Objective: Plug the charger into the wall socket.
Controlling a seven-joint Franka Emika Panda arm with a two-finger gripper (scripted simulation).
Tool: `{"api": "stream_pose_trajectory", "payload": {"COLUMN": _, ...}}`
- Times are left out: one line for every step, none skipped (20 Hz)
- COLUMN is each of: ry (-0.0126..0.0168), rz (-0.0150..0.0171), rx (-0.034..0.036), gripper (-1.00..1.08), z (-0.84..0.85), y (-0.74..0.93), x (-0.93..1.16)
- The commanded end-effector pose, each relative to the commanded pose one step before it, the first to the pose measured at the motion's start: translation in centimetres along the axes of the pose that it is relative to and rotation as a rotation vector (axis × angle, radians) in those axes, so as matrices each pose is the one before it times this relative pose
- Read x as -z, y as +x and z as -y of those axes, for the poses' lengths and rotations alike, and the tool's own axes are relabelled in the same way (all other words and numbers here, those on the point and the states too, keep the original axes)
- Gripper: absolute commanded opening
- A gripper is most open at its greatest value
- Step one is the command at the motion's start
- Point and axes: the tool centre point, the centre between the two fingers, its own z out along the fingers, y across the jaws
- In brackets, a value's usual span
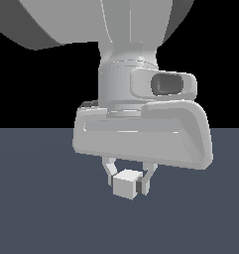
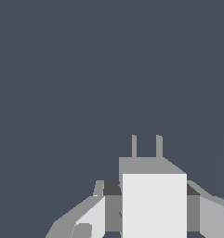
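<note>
Here the exterior view shows the pale grey robot arm (image 1: pixel 126 74) coming down from the top of the frame against a black background, its wide curved wrist housing spanning the middle of the picture above a flat slate-blue counter (image 1: pixel 36 213). Going from that view's left to its right under the housing: first a short grey finger (image 1: pixel 110 171), then the small plain off-white cube charger (image 1: pixel 126 184), then the second finger (image 1: pixel 145 179) pressed against the cube's far side. The gripper (image 1: pixel 127 179) is clamped on the charger, one finger on each side, and the cube sits directly between the fingertips, tilted slightly so that its top face and two side faces show. Whether the cube touches the counter or hangs just above it cannot be told from this angle.

In the wrist view the charger (image 2: pixel 154 204) fills the lower middle as a bright off-white square face, with a grey top behind it and two thin grey prongs (image 2: pixel 146 146) standing out from its far end, side by side and parallel. Grey finger parts (image 2: pixel 88 218) flank the cube on both sides, with dark pads touching its flanks. Beyond the prongs there is only the even slate-blue surface (image 2: pixel 85 69).
</note>
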Motion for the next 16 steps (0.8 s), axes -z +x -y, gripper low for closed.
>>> {"api": "stream_pose_trajectory", "payload": {"ry": -0.00005, "rz": -0.00123, "rx": 0.02339, "gripper": -1.0, "z": 0.602, "y": 0.454, "x": 0.563}}
{"api": "stream_pose_trajectory", "payload": {"ry": -0.00027, "rz": -0.00017, "rx": 0.01284, "gripper": -1.0, "z": 0.316, "y": 0.24, "x": 0.29}}
{"api": "stream_pose_trajectory", "payload": {"ry": -0.00028, "rz": -0.00017, "rx": 0.01443, "gripper": -1.0, "z": 0.356, "y": 0.27, "x": 0.325}}
{"api": "stream_pose_trajectory", "payload": {"ry": -0.00027, "rz": -0.00018, "rx": 0.01606, "gripper": -1.0, "z": 0.399, "y": 0.299, "x": 0.361}}
{"api": "stream_pose_trajectory", "payload": {"ry": -0.00025, "rz": -0.00018, "rx": 0.01762, "gripper": -1.0, "z": 0.439, "y": 0.328, "x": 0.394}}
{"api": "stream_pose_trajectory", "payload": {"ry": -0.00022, "rz": -0.00017, "rx": 0.01912, "gripper": -1.0, "z": 0.479, "y": 0.355, "x": 0.427}}
{"api": "stream_pose_trajectory", "payload": {"ry": -0.00017, "rz": -0.00016, "rx": 0.0206, "gripper": -1.0, "z": 0.519, "y": 0.381, "x": 0.457}}
{"api": "stream_pose_trajectory", "payload": {"ry": -0.00011, "rz": -0.00014, "rx": 0.02203, "gripper": -1.0, "z": 0.559, "y": 0.406, "x": 0.486}}
{"api": "stream_pose_trajectory", "payload": {"ry": -0.00003, "rz": -0.00011, "rx": 0.02343, "gripper": -1.0, "z": 0.598, "y": 0.431, "x": 0.514}}
{"api": "stream_pose_trajectory", "payload": {"ry": 0.00005, "rz": -0.00008, "rx": 0.02438, "gripper": -1.0, "z": 0.626, "y": 0.447, "x": 0.532}}
{"api": "stream_pose_trajectory", "payload": {"ry": 0.00012, "rz": -0.00005, "rx": 0.02329, "gripper": -1.0, "z": 0.6, "y": 0.427, "x": 0.505}}
{"api": "stream_pose_trajectory", "payload": {"ry": 0.00019, "rz": -0.00001, "rx": 0.02192, "gripper": -1.0, "z": 0.569, "y": 0.401, "x": 0.471}}
{"api": "stream_pose_trajectory", "payload": {"ry": 0.00026, "rz": 0.00002, "rx": 0.02051, "gripper": -1.0, "z": 0.536, "y": 0.374, "x": 0.436}}
{"api": "stream_pose_trajectory", "payload": {"ry": 0.00031, "rz": 0.00005, "rx": 0.01905, "gripper": -1.0, "z": 0.501, "y": 0.347, "x": 0.4}}
{"api": "stream_pose_trajectory", "payload": {"ry": 0.00033, "rz": 0.00006, "rx": 0.01755, "gripper": -1.0, "z": 0.464, "y": 0.319, "x": 0.366}}
{"api": "stream_pose_trajectory", "payload": {"ry": 0.00033, "rz": 0.00007, "rx": 0.01597, "gripper": -1.0, "z": 0.423, "y": 0.291, "x": 0.331}}
